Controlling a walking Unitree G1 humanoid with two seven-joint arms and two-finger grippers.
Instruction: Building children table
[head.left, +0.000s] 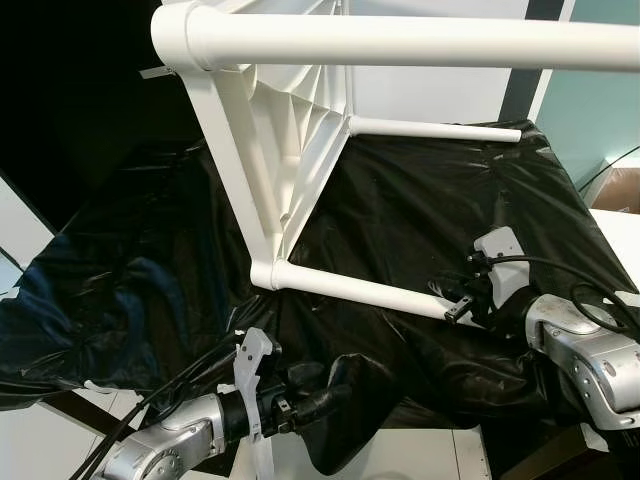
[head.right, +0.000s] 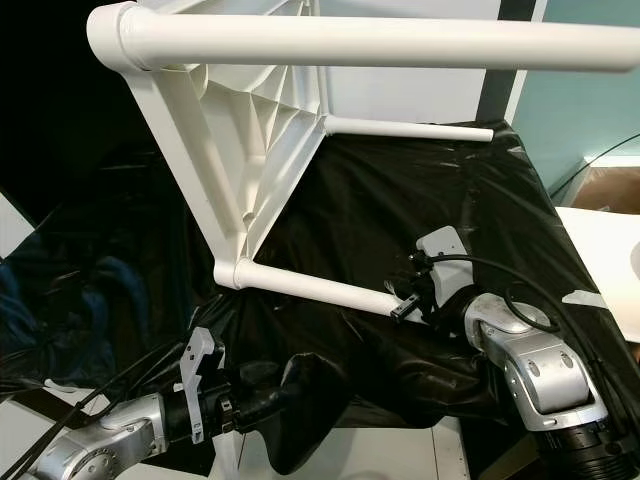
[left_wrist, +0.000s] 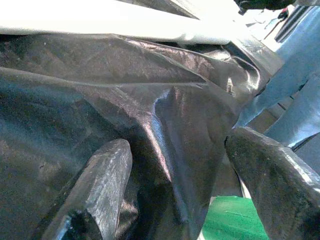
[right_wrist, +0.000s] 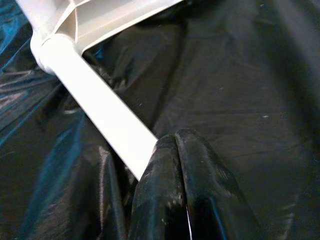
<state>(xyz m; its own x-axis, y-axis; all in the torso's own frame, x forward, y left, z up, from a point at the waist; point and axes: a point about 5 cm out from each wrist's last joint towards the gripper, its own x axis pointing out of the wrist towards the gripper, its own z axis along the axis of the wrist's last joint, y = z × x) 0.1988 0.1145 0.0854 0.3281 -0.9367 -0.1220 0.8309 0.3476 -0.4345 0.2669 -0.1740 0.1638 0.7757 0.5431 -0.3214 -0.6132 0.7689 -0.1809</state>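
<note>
the step in hand looks like steadying or turning the white plastic table (head.left: 290, 170), which lies tipped on its side on a surface draped in black plastic sheet (head.left: 420, 210). to do it well, the right gripper (right_wrist: 176, 150) should work close to the free end of the lower leg (head.left: 360, 288) without shoving it sideways, since the leg is only plugged into a corner socket and could pull out or twist. a push along the leg toward the socket would seat it more firmly. the slick sheet may let the whole frame slide, so a slow move is safer.

the right gripper sits over that lower leg, partway along it, its jaws pressed together with nothing between them, the leg running on beneath them. the left gripper (left_wrist: 175, 190) is low at the front edge of the surface, its jaws apart with a fold of the black sheet bulging between them; whether they pinch it i cannot tell.

the table is glossy white, with a ribbed underside facing the robot and round tube legs. one leg (head.left: 400, 42) crosses the top of the head view, another leg (head.left: 435, 129) points away to the right, farther back.
</note>
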